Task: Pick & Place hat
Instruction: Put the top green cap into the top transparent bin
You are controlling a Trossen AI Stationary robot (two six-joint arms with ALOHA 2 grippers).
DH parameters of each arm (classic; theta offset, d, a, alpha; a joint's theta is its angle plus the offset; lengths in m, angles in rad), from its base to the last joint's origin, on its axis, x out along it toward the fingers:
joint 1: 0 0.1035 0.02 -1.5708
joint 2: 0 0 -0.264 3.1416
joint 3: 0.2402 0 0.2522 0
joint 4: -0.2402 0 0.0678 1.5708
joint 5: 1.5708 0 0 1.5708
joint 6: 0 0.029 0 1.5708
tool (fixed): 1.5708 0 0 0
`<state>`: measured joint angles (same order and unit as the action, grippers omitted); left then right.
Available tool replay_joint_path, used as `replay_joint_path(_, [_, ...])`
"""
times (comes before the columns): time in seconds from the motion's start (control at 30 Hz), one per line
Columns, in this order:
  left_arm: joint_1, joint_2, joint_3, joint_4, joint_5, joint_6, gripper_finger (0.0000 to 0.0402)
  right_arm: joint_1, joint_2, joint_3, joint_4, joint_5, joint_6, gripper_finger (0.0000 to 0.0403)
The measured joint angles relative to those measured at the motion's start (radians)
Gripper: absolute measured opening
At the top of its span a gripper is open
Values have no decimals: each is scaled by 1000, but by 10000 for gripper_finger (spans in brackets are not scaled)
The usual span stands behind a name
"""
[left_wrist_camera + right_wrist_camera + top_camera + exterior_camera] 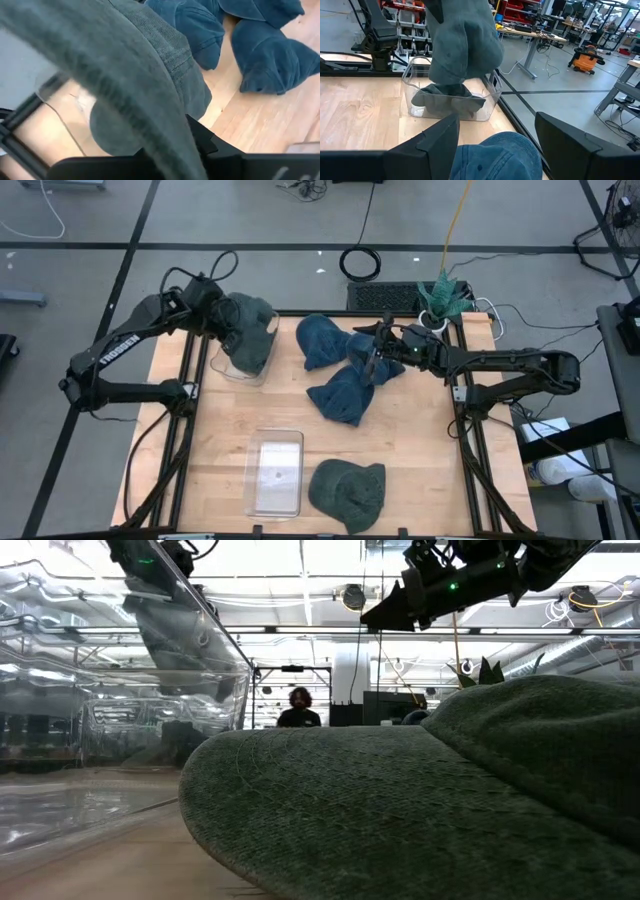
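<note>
My left gripper (225, 320) is shut on a grey-green hat (462, 45) at the table's far left. The hat hangs over a clear bin (490, 95). Three blue hats (325, 340) (345, 395) lie on the table's far middle. My right gripper (495, 135) stands open and level just above them, with nothing between its fingers. A second grey-green hat (348, 492) lies at the near edge, and it fills the foreground of the low view (400, 810). My left gripper holds the grey-green hat by a fold of its cloth (170, 145), which runs between the two fingers. The cloth itself hides the exact place. The fingers slant down from the table's left side. The hat hangs below them, and its lower end (447, 102) reaches into the clear bin.
A second clear bin (275, 470) stands near the front edge, left of the grey-green hat. A black frame rail (190, 440) runs along each side of the wooden table. Bare wood (420, 450) shows at the near right. A person (299, 710) stands far behind the table.
</note>
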<state>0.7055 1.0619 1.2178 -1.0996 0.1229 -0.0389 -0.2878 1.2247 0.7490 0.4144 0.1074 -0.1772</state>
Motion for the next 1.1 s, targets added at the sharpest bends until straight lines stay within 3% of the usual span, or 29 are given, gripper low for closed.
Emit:
replay_joint_path(0.23, [-37,-3,8,-11,-60,106,10,0,0,0,-8,0,-3,247])
replay_joint_path(0.33, [-47,-3,8,-13,-100,95,9,0,0,0,-8,0,-3,247])
replay_joint_path(0.9, [-48,-2,8,-88,-98,30,25,0,0,1,-8,0,-3,247])
replay_joint_path(1.1, [-48,-1,-3,-77,-96,-5,10,0,0,1,-8,0,-3,247])
